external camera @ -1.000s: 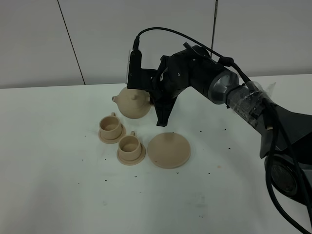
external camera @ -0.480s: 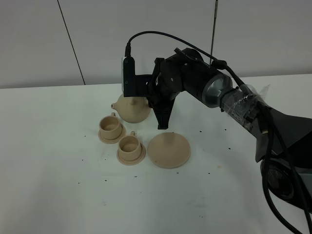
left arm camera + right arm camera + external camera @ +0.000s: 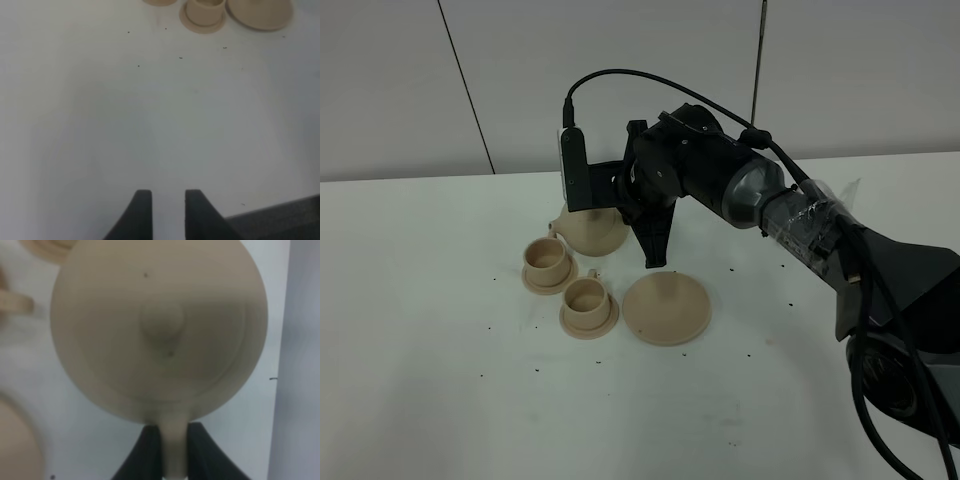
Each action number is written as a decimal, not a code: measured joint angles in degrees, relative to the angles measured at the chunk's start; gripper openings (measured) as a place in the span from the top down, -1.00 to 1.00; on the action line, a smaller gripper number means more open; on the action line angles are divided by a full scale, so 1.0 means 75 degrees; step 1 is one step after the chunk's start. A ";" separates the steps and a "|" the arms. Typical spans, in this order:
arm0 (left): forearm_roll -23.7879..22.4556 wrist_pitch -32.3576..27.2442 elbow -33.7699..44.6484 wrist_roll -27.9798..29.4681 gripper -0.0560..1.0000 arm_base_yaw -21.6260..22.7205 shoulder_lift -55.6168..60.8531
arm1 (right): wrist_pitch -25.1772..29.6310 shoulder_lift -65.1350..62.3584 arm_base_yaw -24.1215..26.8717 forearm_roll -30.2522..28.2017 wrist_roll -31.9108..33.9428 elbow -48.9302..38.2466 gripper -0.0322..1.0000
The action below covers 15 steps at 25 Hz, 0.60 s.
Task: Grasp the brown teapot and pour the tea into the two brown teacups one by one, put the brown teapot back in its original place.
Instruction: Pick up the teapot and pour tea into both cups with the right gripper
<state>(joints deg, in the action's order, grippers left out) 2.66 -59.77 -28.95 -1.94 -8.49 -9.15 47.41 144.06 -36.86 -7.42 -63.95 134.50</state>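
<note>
Teapot [image 3: 592, 232], pinched by its handle in the right gripper [image 3: 174, 452], now hangs lower and nearer the far cup [image 3: 546, 258], so pouring looks ready to start.

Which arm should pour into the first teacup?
Right. The right end effector grips the teapot handle, spout by the far teacup; the left end effector holds nothing, away from them.

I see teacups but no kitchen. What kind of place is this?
Probably a robot lab, not a home: a bare white table, plain white wall panels, and a black robot arm holding the brown teapot.
</note>
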 joint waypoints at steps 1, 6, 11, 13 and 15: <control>0.0000 0.0000 0.0000 0.0000 0.45 0.0000 0.0000 | 0.0000 0.0000 -0.0009 -0.0076 0.0000 0.0000 0.75; 0.0000 0.0000 0.0000 0.0000 0.45 0.0000 0.0000 | 0.0000 0.0000 -0.0009 -0.0433 0.0000 0.0000 0.75; 0.0000 0.0000 0.0000 0.0000 0.45 0.0000 0.0000 | -0.0024 0.0000 -0.0045 -0.0744 0.0035 0.0000 0.75; 0.0000 0.0000 0.0000 0.0000 0.45 0.0000 0.0000 | -0.0039 -0.0007 -0.0099 -0.0868 0.0073 0.0000 0.75; 0.0000 0.0000 0.0000 0.0000 0.45 0.0000 0.0000 | -0.0071 -0.0007 -0.0155 -0.0941 0.0089 0.0000 0.75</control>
<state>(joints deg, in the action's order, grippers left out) 2.66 -59.77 -28.95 -1.94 -8.49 -9.15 46.88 144.00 -38.02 -14.47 -63.29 134.50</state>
